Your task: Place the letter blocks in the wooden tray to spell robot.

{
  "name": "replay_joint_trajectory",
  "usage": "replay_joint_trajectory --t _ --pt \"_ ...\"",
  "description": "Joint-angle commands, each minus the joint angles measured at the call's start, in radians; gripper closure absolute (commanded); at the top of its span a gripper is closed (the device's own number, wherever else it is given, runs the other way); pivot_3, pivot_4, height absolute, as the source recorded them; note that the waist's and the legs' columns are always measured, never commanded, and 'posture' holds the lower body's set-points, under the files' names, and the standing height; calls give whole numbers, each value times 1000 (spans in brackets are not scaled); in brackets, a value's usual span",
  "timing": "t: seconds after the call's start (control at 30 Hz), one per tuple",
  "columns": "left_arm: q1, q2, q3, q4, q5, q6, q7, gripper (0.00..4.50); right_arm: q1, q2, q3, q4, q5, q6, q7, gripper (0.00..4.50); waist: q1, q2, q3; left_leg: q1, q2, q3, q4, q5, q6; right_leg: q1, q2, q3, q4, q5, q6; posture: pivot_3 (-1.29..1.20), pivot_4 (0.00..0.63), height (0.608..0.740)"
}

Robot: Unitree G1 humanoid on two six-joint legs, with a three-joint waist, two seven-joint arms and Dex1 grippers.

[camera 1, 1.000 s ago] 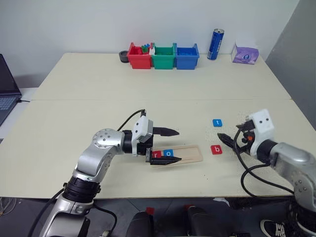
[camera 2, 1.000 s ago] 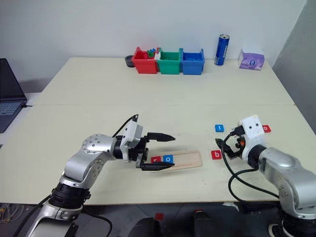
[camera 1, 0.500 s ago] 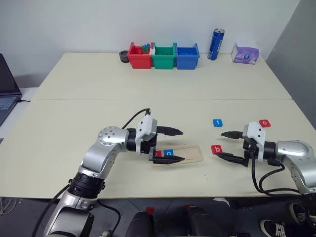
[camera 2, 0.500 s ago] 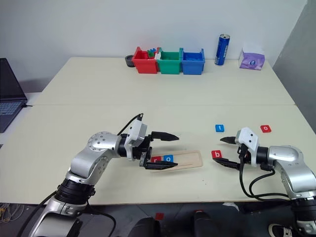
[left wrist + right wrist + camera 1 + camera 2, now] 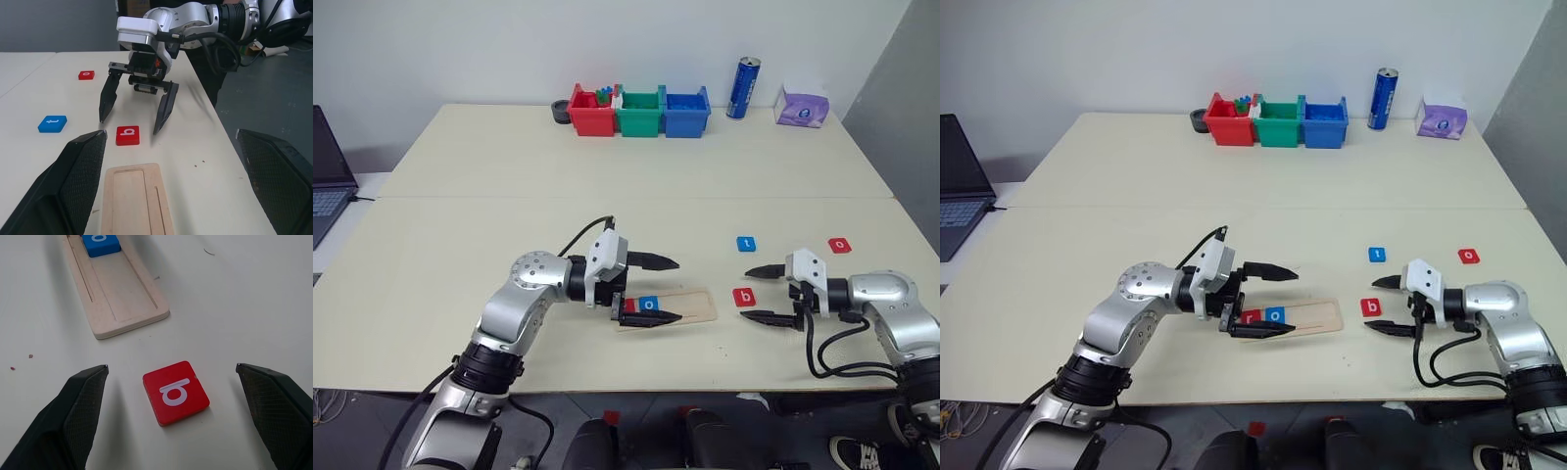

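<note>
Blocks with letters lie in two places on the pale table (image 5: 460, 225). The red "r" block (image 5: 1250, 316) and the blue "o" block (image 5: 648, 304) sit side by side in the left end of the wooden tray (image 5: 690, 305), which lies near the front edge of the table, about at its middle; the right part of the tray is bare wood. The red "b" block (image 5: 743, 297) lies flat on the table just right of the tray's right end, apart from it. The blue "t" block (image 5: 745, 243) lies a little farther back, and the red "o" block (image 5: 840, 245) is well to the right of it.

The right claw (image 5: 756, 294) is low over the table and points left, toward the tray. Its two black fingers stand wide apart, one on the far side and one on the near side of the "b" block, and they do not touch it; it holds nothing.

The left claw (image 5: 664, 289) points right, over the left end of the tray. Its fingers are also wide, the near one (image 5: 646, 317) just at the front of the "r" and "o" blocks, the far one beyond the tray, and nothing is between them.

At the far edge of the table stand a red bin (image 5: 590, 114), a green bin (image 5: 638, 115) and a blue bin (image 5: 684, 114) in a row, then a blue can (image 5: 741, 88) and a purple tissue pack (image 5: 800, 107) to the right. A laptop (image 5: 328, 186) is at the left edge.
</note>
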Motion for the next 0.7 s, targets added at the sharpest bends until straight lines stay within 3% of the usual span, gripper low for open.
replay_joint_trajectory --t 0.03,0.43,0.53,0.7 --pt "0 7 3 -40 -6 -9 2 0 -31 11 2 21 -8 -22 11 52 0 0 0 0 0 0 0 0 0 0 0 0 0 0 0 0 150 740" --pt "3 17 2 -51 -11 -3 -3 0 -69 23 16 114 -27 -32 45 52 0 0 0 0 0 0 0 0 0 0 -1 0 0 0 0 0 150 740" --pt "3 17 2 -53 -11 -2 -2 0 -66 23 15 114 -26 -32 49 636 0 0 0 0 0 0 0 0 0 0 -1 0 0 0 0 0 150 740" --pt "-1 11 -1 -50 -10 -4 1 0 -58 23 10 107 -23 -31 43 2408 0 0 0 0 0 0 0 0 0 0 -1 0 0 0 0 0 150 740"
